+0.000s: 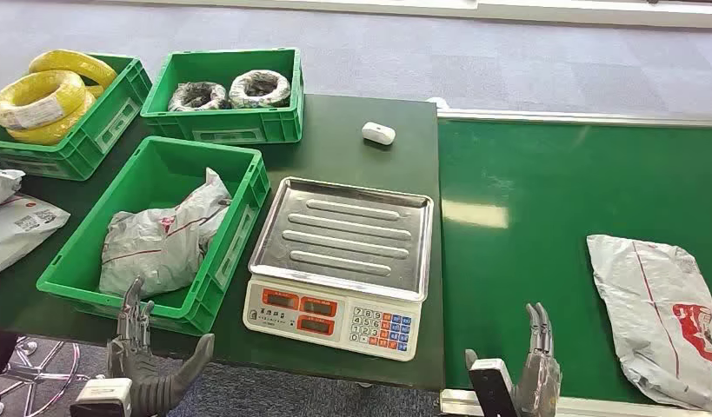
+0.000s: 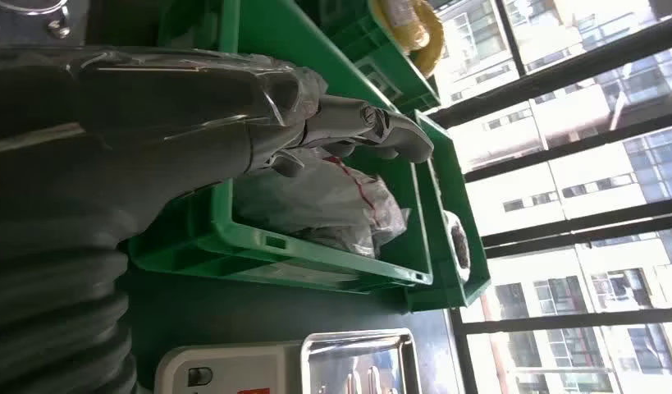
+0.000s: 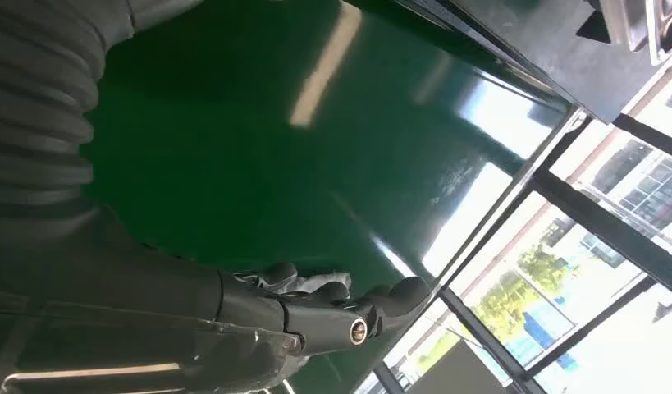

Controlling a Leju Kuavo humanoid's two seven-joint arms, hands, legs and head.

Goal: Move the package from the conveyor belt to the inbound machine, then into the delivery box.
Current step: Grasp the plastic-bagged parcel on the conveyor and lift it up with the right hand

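Observation:
A grey plastic package [image 1: 661, 317] with red print lies flat on the green conveyor belt [image 1: 543, 217] at the right. My right hand [image 1: 535, 369] is low at the belt's near edge, left of the package and apart from it, fingers apart and holding nothing; it also shows as my right hand [image 3: 332, 308]. The scale with a steel tray [image 1: 343, 234] sits on the dark table. A green delivery box [image 1: 239, 217] left of it holds grey packages [image 1: 161, 243]. My left hand [image 1: 143, 365] hangs below that box's near wall, fingers spread and empty, seen close as my left hand [image 2: 349, 131].
Two more green crates stand at the back: one with yellow cable coils [image 1: 43, 95], one with wrapped coils [image 1: 230, 89]. A small white device [image 1: 378, 133] lies behind the scale. Loose grey packages [image 1: 13, 221] lie at the far left.

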